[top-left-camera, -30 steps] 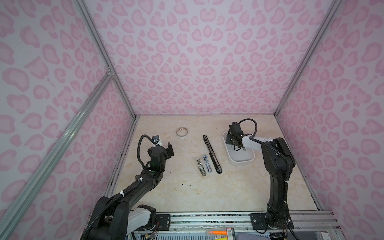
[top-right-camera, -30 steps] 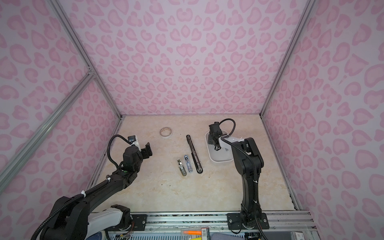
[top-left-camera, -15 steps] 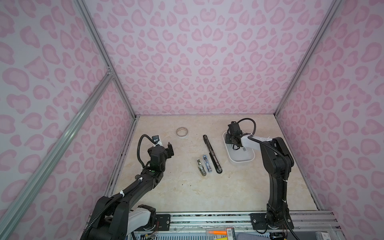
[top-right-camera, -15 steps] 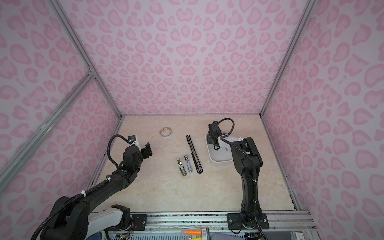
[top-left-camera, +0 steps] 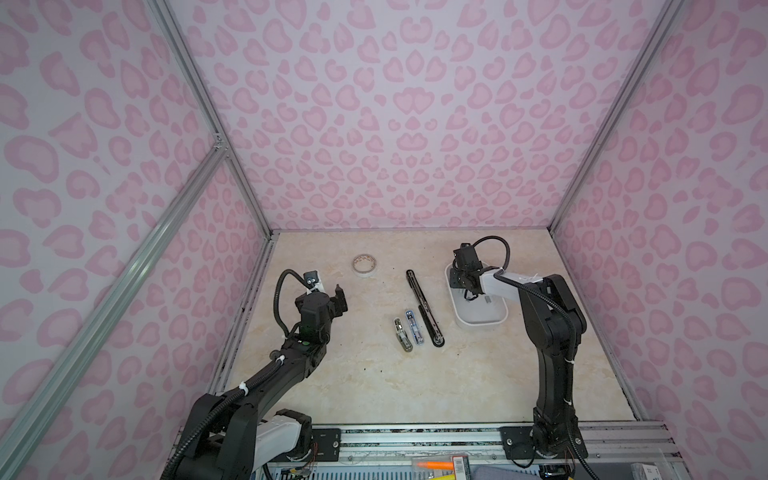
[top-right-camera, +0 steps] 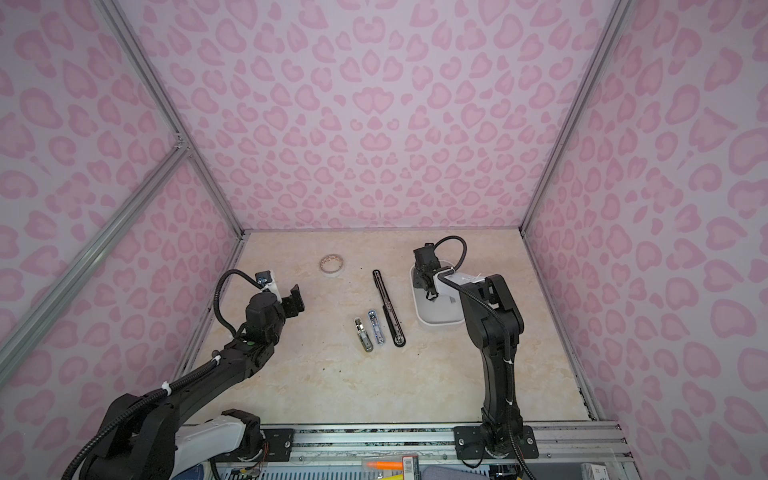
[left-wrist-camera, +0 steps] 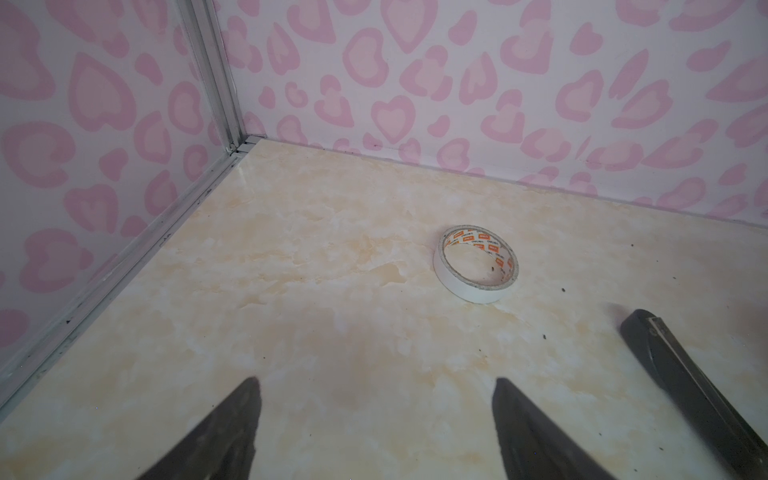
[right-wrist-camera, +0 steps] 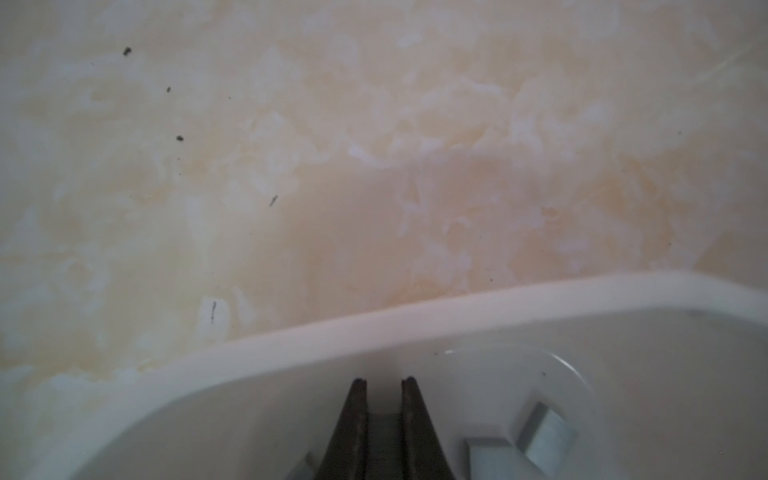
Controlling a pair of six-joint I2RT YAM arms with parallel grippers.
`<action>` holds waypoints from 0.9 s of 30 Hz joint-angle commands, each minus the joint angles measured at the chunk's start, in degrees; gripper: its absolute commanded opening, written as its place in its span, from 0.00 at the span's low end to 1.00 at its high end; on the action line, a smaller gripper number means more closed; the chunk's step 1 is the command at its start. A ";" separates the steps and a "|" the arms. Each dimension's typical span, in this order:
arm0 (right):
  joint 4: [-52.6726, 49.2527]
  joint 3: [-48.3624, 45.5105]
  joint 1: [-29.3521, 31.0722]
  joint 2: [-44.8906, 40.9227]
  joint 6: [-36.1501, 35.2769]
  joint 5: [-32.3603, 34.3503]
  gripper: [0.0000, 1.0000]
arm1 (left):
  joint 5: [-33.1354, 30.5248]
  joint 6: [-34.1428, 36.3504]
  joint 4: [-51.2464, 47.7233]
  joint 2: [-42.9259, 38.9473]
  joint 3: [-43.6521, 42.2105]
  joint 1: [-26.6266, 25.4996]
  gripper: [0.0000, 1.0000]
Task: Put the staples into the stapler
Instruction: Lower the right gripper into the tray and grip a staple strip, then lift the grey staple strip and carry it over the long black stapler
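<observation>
Marbled tabletop [right-wrist-camera: 374,166]: right gripper [right-wrist-camera: 383,380], nearly closed, pinches a tiny grey metal staple strip [right-wrist-camera: 383,436] between its jaws in a white plastic tray [right-wrist-camera: 374,328] (likely light, brittle, slippery; grip across its flanks). Left gripper [left-wrist-camera: 376,380] gapes empty.

**Right wrist view.** The whole frame is soft. My right gripper [right-wrist-camera: 383,380] shows only its fingertips, and the rest is cut off by the edge. A grey patch fills the narrow gap between them; whether it is gripped or merely lies beneath cannot be told. The staples [right-wrist-camera: 544,432] in the white tray [right-wrist-camera: 374,324] are blurred and partly cropped.

**Left wrist view.** My left gripper [left-wrist-camera: 376,380] and the long black stapler [left-wrist-camera: 681,382] run off the edge.

**Both top views.** The staples are too small to make out
</observation>
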 commanded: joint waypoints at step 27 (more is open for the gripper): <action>9.32 -29.58 9.69 -36.08 -3.79 -2.52 0.09 | 15.61 3.36 13.52 -4.19 -7.52 -0.15 0.96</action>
